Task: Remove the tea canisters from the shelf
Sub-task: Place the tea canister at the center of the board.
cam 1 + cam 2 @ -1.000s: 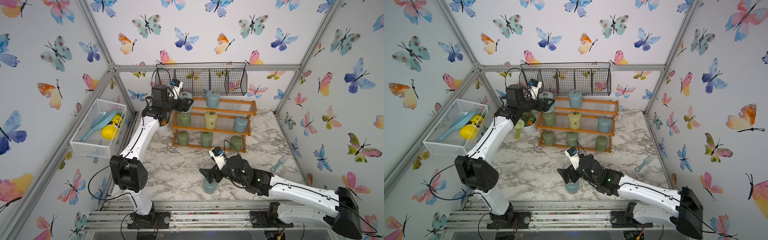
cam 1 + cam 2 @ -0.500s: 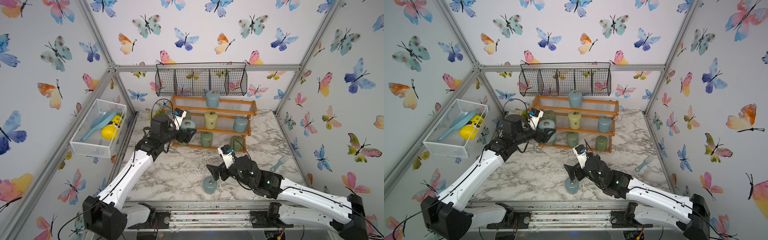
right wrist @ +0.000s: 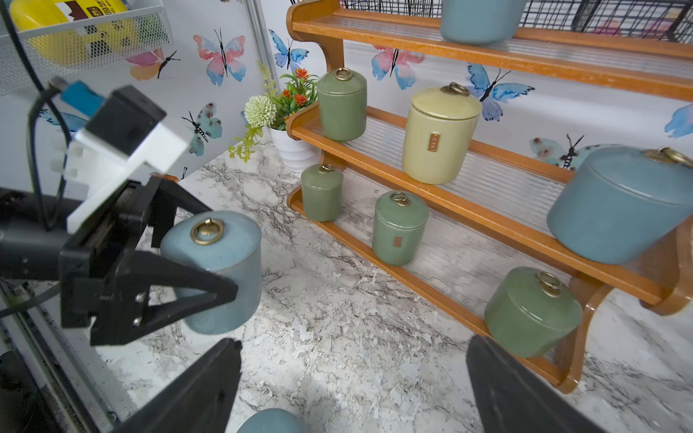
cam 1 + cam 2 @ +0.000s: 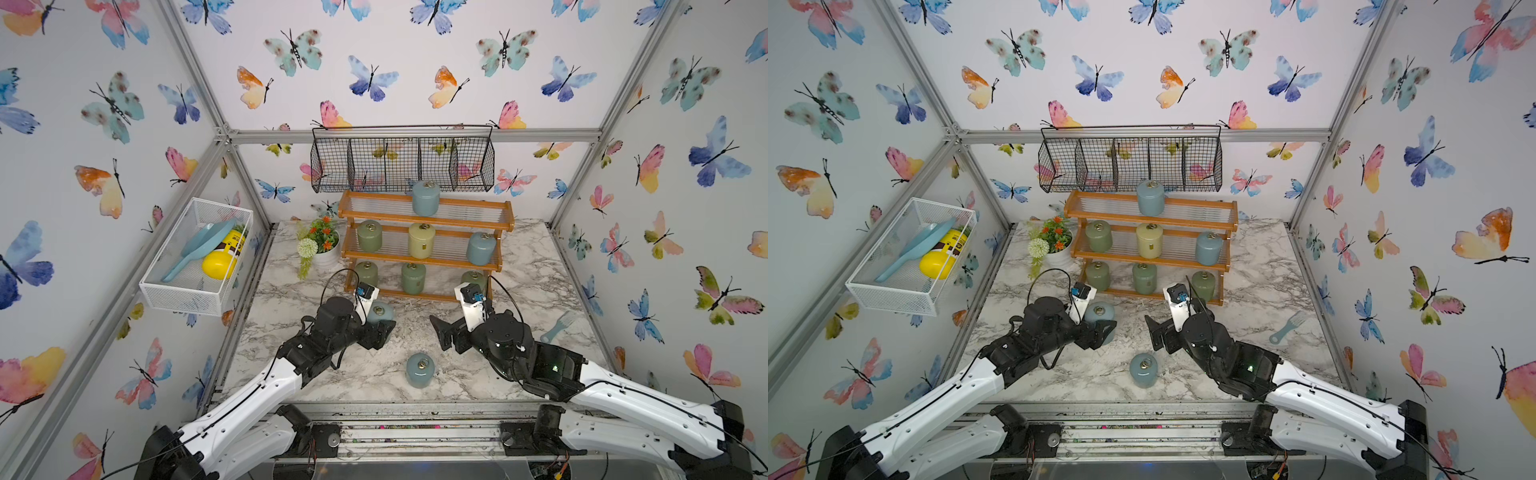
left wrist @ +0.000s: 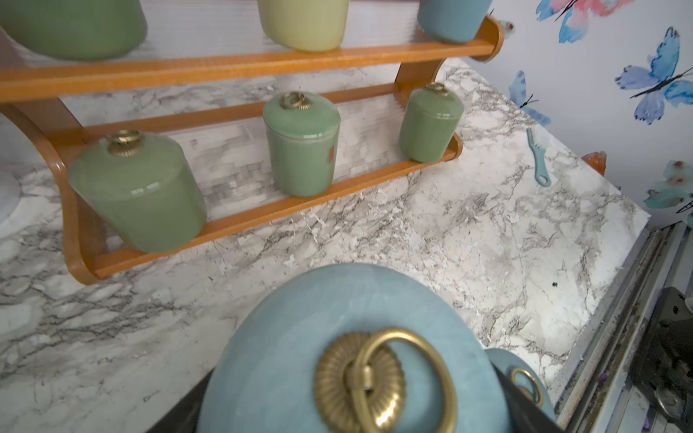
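Now, my left gripper clamps a pale blue tea canister just before the shelf | right gripper also before shelf, fingers wide, empty | second blue canister farther out

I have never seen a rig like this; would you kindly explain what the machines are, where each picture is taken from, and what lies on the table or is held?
These are two robot arms, each ending in two-fingered jaws. Two pictures come from a camera pair high up; the other two come from a camera on each wrist. On the marble table are a wooden shelf with seven tea canisters, a flower pot, a comb and one loose blue canister. The left arm holds another pale blue canister in its jaws, in front of the shelf; the right arm has open, empty jaws.
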`<state>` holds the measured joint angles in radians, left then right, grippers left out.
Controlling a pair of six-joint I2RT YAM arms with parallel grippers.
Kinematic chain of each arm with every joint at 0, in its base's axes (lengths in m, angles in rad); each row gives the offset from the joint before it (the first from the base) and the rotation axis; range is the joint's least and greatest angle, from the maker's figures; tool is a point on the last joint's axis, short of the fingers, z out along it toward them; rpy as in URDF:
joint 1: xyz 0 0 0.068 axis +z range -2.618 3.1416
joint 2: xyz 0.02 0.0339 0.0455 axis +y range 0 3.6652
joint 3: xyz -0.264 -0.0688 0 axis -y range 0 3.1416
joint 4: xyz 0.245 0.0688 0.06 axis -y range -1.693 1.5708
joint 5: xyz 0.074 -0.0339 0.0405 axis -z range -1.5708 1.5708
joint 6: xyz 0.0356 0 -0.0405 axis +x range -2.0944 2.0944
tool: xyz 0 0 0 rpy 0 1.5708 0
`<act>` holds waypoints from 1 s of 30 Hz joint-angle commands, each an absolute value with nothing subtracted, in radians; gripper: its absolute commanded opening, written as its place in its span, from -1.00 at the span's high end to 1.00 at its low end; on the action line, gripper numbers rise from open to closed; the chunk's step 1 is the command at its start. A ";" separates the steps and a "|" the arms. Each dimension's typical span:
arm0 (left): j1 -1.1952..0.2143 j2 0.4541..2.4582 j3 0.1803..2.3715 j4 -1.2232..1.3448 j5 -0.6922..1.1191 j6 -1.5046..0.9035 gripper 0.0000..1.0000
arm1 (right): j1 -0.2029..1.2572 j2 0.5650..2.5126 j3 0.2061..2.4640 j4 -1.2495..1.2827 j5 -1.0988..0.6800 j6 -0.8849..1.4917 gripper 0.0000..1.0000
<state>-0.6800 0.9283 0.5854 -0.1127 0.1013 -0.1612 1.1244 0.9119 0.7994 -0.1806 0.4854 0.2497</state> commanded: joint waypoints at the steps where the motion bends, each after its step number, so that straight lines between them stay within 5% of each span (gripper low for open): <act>1: -0.742 0.893 0.546 0.037 0.017 -0.221 -0.51 | 1.118 0.898 0.806 -0.201 0.536 0.229 -0.99; 14: -0.902 0.853 0.313 0.193 -0.133 -0.350 -0.50 | 1.117 0.913 0.793 -0.200 0.544 0.221 -0.99; 30: -0.936 0.817 0.168 0.306 -0.172 -0.417 -0.55 | 1.115 0.908 0.761 -0.188 0.547 0.227 -0.99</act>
<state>-0.9306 0.8364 0.1692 0.1925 -0.1452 -0.3962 1.1198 0.9123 0.7788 -0.1974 0.5240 0.2245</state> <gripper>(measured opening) 0.843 0.995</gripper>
